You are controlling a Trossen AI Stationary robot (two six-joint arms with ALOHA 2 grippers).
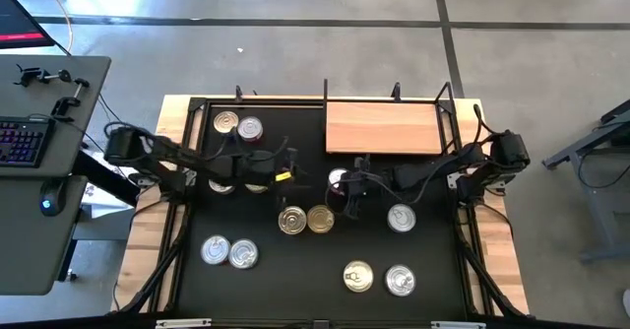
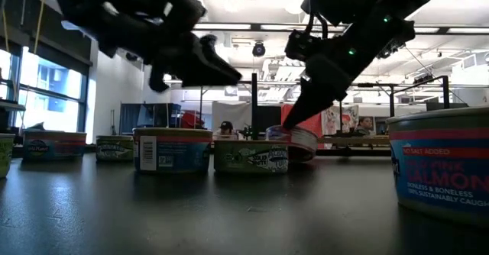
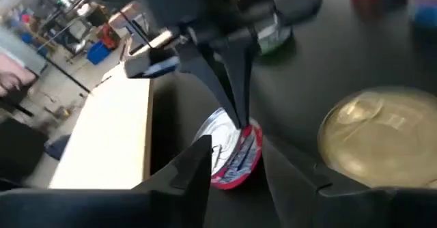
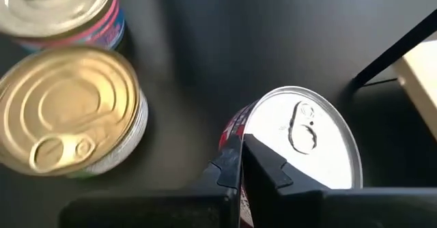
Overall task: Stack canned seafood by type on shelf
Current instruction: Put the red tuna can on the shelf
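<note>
A red-walled, silver-topped can point(image 1: 338, 178) stands tilted on the black table in front of the wooden shelf point(image 1: 384, 127). My right gripper point(image 4: 240, 156) is shut, and its tips are at this can's rim. My left gripper point(image 3: 249, 170) is open and comes in level from the table's left. Its two fingers stand just short of the tilted can point(image 3: 232, 153), and I see no touch. Other cans rest flat on their bases around the table, among them two gold-topped ones point(image 1: 305, 220) near the middle. My right gripper has its shut fingertips point(image 3: 242, 119) against the red can's rim point(image 4: 235, 129), on the side that faces this arm. The fingers slant down from the table's right. The can point(image 2: 302, 142) is tipped, with one edge on the table and its lid point(image 3: 225, 143) turned toward the shelf.
Two cans point(image 1: 238, 125) stand at the far left and two more point(image 1: 229, 252) at the near left. One can point(image 1: 401, 217) stands right of centre and two point(image 1: 379, 278) stand near the front edge. A thin black frame point(image 1: 325, 91) runs around the shelf. A salmon can point(image 2: 443, 167) stands close to the low camera.
</note>
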